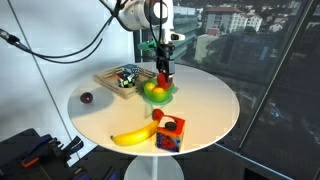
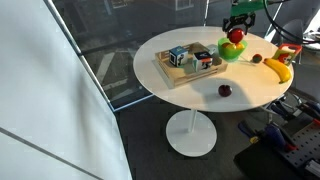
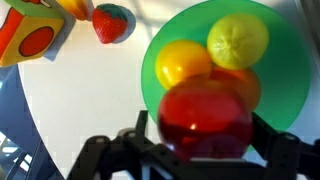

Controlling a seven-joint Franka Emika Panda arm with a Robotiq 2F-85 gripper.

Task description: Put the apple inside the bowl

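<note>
The red apple (image 3: pixel 205 118) sits between my gripper's (image 3: pixel 203 140) two fingers, which are almost fully open. It is directly over the green bowl (image 3: pixel 290 70), close above the fruit in it. The bowl holds a yellow fruit (image 3: pixel 238 40) and an orange-yellow fruit (image 3: pixel 183 62). In both exterior views the apple (image 1: pixel 162 78) (image 2: pixel 236 38) is just above the bowl (image 1: pixel 158 96) (image 2: pixel 229 54) on the round white table.
A wooden tray (image 1: pixel 112 80) (image 2: pixel 185 65) with small objects lies beside the bowl. A small maroon ball (image 1: pixel 86 98) (image 2: pixel 224 90), a banana (image 1: pixel 135 136) (image 2: pixel 278 70), a colourful cube toy (image 1: pixel 169 134) (image 3: pixel 33 35) and a strawberry (image 3: pixel 112 22) lie on the table.
</note>
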